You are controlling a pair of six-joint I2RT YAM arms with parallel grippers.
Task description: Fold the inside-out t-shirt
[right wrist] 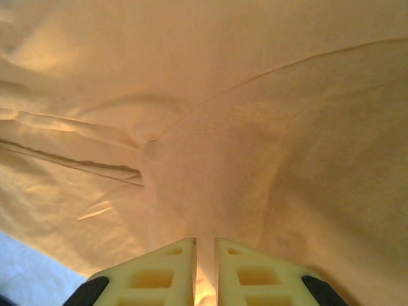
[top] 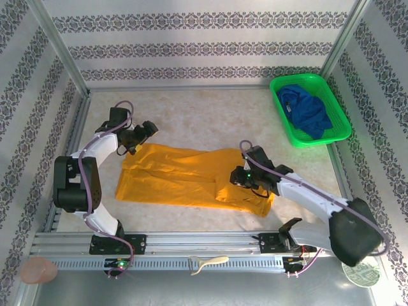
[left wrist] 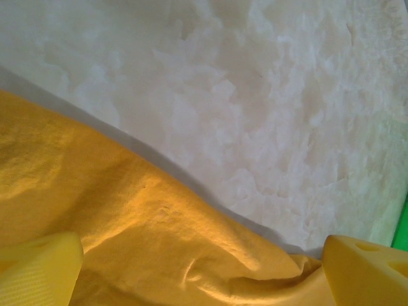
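Here, shirt [top: 185,175]: orange-yellow and wrinkly, it lies flat across the middle of the table with its long side running left to right.
Table [top: 210,115]: pale and marbled, bare behind the shirt.
Left gripper [top: 136,146]: at the shirt's far left corner, over the edge of the cloth.
Left jaws: wide apart. In the left wrist view the two yellow fingers [left wrist: 38,271] sit at the bottom corners of the frame, with cloth lying loose below and between them and nothing pinched.
Shirt edge, left wrist view: runs on a slant from upper left to lower right and throws a thin grey shadow on the table.
Right gripper [top: 237,178]: above the right part of the shirt, inside its outline.
Right jaws: nearly together, with no cloth pinched between them. In the right wrist view the fingers [right wrist: 153,277] stand side by side with only a thin slit between them, and the cloth lies spread out beyond them.
Creases, right wrist view: a few sharp folds lie on the left.
Basket [top: 322,139]: green, at the far right corner of the table, well apart from the shirt.
Blue garment [top: 306,108]: bunched inside the basket.
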